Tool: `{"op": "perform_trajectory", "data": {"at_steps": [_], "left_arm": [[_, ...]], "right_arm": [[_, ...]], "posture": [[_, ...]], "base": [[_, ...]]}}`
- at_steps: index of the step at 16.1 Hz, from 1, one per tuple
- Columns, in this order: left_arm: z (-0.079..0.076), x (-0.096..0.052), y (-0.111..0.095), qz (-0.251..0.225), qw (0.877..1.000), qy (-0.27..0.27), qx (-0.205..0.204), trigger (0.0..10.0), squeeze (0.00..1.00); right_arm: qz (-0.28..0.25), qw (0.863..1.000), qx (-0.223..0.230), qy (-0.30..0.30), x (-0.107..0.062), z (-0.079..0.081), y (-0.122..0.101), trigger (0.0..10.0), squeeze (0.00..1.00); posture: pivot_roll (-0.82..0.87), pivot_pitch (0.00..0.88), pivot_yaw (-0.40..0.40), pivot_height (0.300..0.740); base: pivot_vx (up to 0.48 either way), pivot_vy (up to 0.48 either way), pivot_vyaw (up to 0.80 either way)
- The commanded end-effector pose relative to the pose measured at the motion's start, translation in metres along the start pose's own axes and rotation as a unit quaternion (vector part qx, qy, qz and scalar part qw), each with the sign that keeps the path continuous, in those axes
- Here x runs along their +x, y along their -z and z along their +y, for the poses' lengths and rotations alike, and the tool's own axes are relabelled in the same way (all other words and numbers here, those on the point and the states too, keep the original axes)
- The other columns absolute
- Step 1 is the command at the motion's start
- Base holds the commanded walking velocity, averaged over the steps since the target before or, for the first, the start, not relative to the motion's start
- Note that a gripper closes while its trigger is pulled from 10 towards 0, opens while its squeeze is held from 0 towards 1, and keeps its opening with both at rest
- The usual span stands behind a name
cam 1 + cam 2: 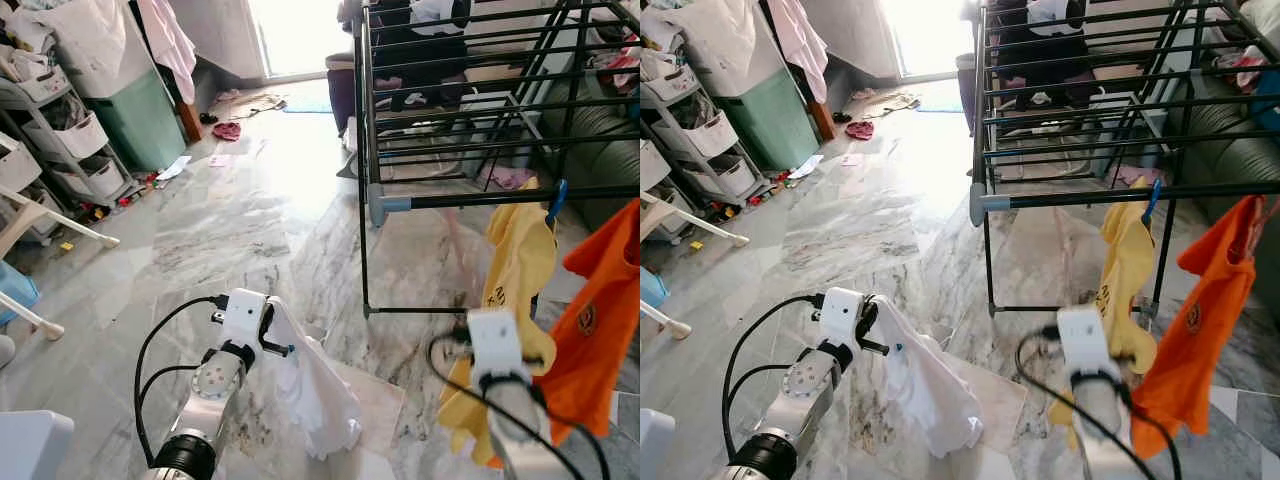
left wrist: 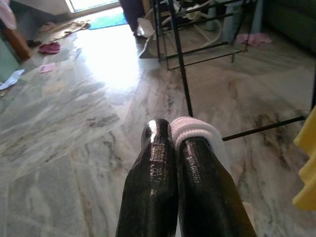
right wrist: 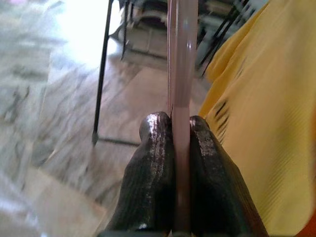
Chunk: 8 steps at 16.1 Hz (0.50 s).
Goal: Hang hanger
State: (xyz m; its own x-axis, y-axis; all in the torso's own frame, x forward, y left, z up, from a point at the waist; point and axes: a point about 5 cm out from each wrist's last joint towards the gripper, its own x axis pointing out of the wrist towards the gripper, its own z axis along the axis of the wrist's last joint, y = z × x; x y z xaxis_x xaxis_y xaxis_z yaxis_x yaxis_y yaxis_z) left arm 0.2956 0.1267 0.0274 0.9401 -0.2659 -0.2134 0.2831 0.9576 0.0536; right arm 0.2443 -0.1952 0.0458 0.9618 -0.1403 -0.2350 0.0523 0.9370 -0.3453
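**Pink hanger pinched in the right claw, white cloth in the left**

The right gripper (image 3: 180, 123) is clamped tight on a thin, smooth pink hanger (image 3: 181, 59), whose flat bar runs straight out between the two glossy black fingers (image 3: 155, 163). Just beside it hangs a yellow shirt (image 1: 518, 270), soft and finely ribbed, draped from a blue hook (image 1: 556, 200) on a dark rail (image 1: 480, 199) of the drying rack (image 1: 450, 90). An orange shirt (image 1: 600, 320) hangs next to the yellow one, on the robot's right.

The left gripper (image 2: 177, 129) has its fingers pressed together on a fold of white cloth (image 1: 315, 385) (a rolled, ribbed edge wraps over one fingertip); the rest droops in a loose cone toward the floor (image 1: 220, 240).

The rack is a frame of slim black metal bars, with a grey plastic joint (image 1: 385, 205) at its near corner and one thin leg dropping to the floor. The floor is polished grey-veined marble, open and bare between the arms and the rack's leg. Further off, to the robot's left, stand white plastic shelves (image 1: 60, 140) with baskets and a green bin (image 1: 140, 115).
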Motion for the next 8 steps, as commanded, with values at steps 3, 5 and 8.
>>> {"op": "perform_trajectory", "data": {"at_steps": [3, 5, 8], "left_arm": [[0.001, -0.002, 0.007, 0.021, 1.0, -0.008, 0.017, 10.0, 0.0], [0.0, -0.003, 0.009, 0.024, 0.999, -0.01, 0.023, 10.0, 0.0], [0.0, -0.003, 0.013, 0.036, 0.999, -0.014, 0.034, 10.0, 0.0]], "right_arm": [[0.065, 0.997, 0.037, -0.03, -0.003, 0.017, 0.031, 10.0, 0.0], [0.06, 0.997, 0.034, -0.035, -0.002, 0.02, 0.033, 10.0, 0.0], [0.053, 0.997, 0.043, -0.047, 0.002, 0.027, 0.032, 10.0, 0.0]], "posture": [[-0.26, 0.0, 0.142, 0.74], [-0.26, 0.0, 0.142, 0.74], [-0.26, 0.0, 0.143, 0.74]], "base": [[0.0, 0.0, 0.0], [0.0, 0.0, 0.0], [0.0, 0.0, 0.0]]}}
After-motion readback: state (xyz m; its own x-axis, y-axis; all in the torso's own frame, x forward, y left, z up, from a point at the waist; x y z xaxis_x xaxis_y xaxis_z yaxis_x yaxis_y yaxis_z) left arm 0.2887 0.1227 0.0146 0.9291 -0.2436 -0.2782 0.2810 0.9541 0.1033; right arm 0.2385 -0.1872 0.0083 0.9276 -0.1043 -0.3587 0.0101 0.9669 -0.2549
